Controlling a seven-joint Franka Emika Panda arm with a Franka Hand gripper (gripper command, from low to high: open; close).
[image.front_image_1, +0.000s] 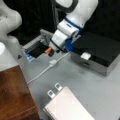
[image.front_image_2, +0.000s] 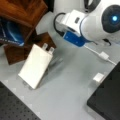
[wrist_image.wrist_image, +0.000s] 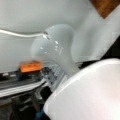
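Note:
In a front view my gripper (image.front_image_1: 51, 49) hangs under the white and blue wrist, over the rim of a grey open box (image.front_image_1: 35, 45) with a dark inside. A small orange piece (image.front_image_1: 48, 51) sits right at the gripper's tip; whether it is held or only touched is not visible. The wrist view shows the orange piece (wrist_image.wrist_image: 30, 67) low on the left, above dark metal parts. A white cable (image.front_image_1: 41, 72) with a flat connector (image.front_image_1: 52, 62) lies on the grey table just below the gripper. In the opposite front view the arm's white body and blue part (image.front_image_2: 73, 38) hide the fingers.
A flat beige pouch (image.front_image_1: 66, 106) with two metal tabs lies near the front. A black box on a grey base (image.front_image_1: 100, 53) stands at the right, with a small white tag (image.front_image_1: 85, 56). A brown wooden block (image.front_image_1: 15, 92) and the arm's white base (image.front_image_1: 7, 22) are at the left.

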